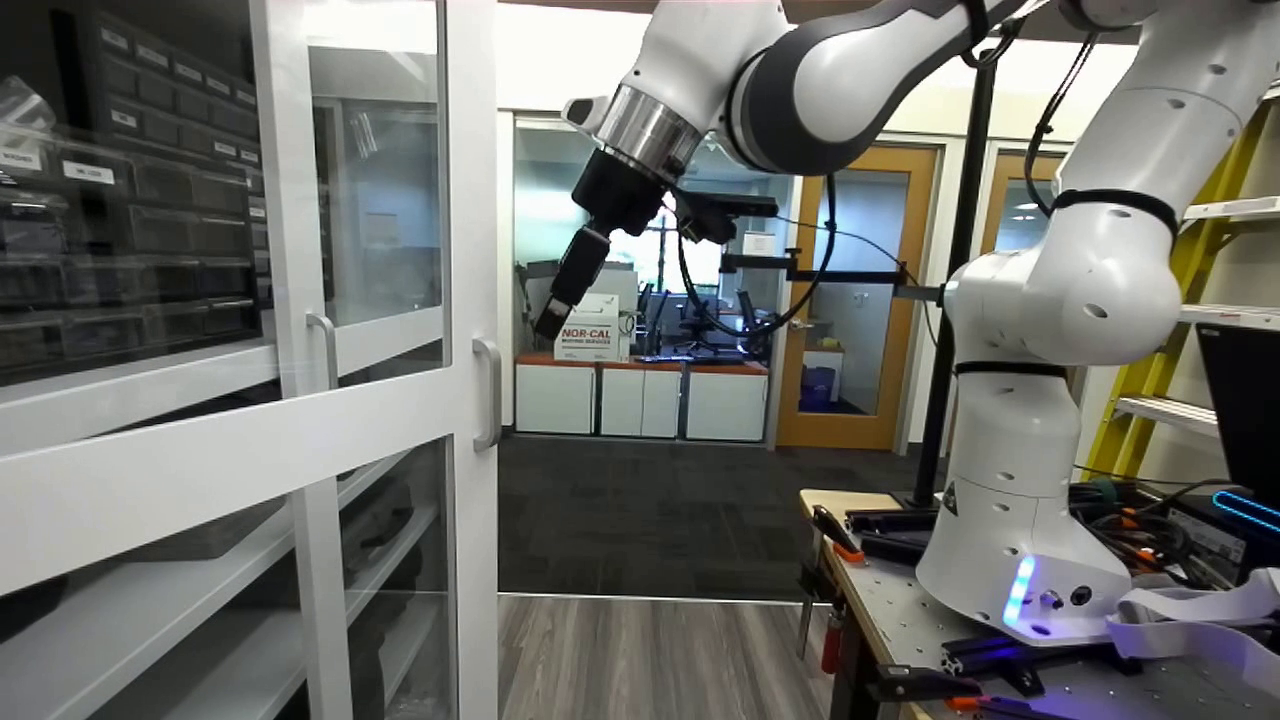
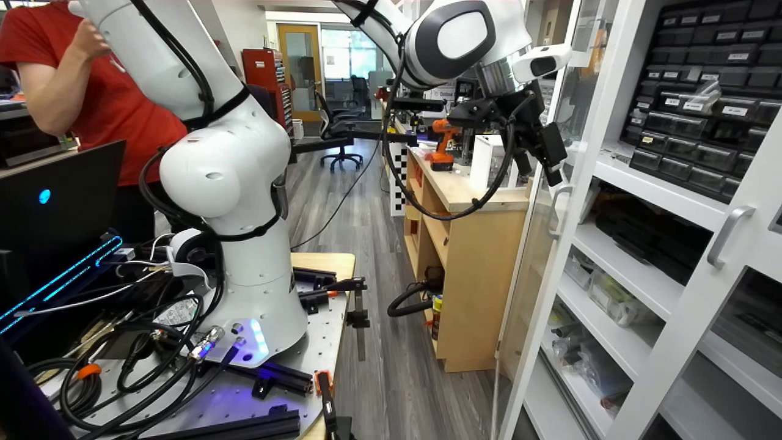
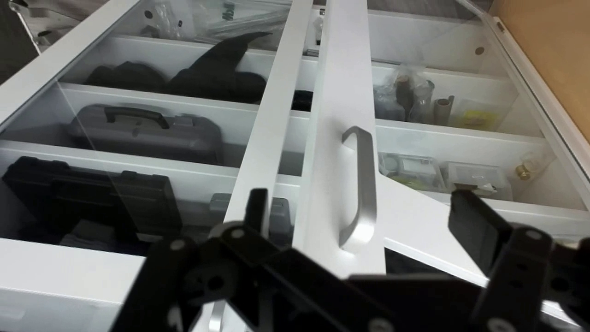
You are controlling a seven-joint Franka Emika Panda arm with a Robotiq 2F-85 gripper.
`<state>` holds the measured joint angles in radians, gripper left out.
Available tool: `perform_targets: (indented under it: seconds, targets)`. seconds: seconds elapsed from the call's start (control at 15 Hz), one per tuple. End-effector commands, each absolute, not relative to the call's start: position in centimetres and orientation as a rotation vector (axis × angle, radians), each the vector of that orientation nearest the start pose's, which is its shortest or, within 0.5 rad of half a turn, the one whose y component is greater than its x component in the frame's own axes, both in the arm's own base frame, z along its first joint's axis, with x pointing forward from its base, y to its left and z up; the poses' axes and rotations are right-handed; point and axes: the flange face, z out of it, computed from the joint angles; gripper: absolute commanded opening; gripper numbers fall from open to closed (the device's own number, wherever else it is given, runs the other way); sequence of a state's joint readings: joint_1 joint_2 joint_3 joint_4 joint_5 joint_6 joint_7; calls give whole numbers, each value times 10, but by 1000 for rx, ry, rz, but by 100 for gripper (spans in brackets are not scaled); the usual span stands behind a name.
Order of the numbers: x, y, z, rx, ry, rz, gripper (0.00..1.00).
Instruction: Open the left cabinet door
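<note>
In the wrist view the gripper (image 3: 357,203) is spread wide, one black finger (image 3: 256,207) just left of centre and the other at lower right, with a bar handle (image 3: 367,180) showing in the space between them. The handle belongs to the left cabinet door (image 1: 250,445), which fills the left of an exterior view and stands ajar; there a clear gap shows between the fingertips, above centre, and that handle. At the right of an exterior view the lower fingertip (image 2: 554,176) lines up with the handle's top end, and shelves (image 2: 654,198) show between this door and the matching door (image 2: 678,342).
</note>
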<state>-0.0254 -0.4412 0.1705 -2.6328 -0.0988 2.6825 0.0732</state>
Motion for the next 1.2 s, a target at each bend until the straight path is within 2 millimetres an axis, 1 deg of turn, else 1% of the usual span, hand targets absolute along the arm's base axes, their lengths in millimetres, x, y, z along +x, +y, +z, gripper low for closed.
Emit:
perform_targets:
  seconds: [0.0, 0.33, 0.53, 0.67, 0.8, 0.87, 1.0, 1.13]
  targets:
    - [417, 44, 465, -3138, -249, -721, 100]
    - [420, 1, 491, -3140, -248, -601, 100]
    - [426, -22, 498, -3133, -255, -508, 100]
    - [431, -34, 500, -3120, -268, -453, 100]
    - [435, -42, 499, -3106, -271, -399, 100]
    - [427, -38, 496, -3134, -246, -459, 100]
    - [430, -42, 496, -3129, -248, -432, 100]
    - [433, -42, 495, -3129, -249, -424, 100]
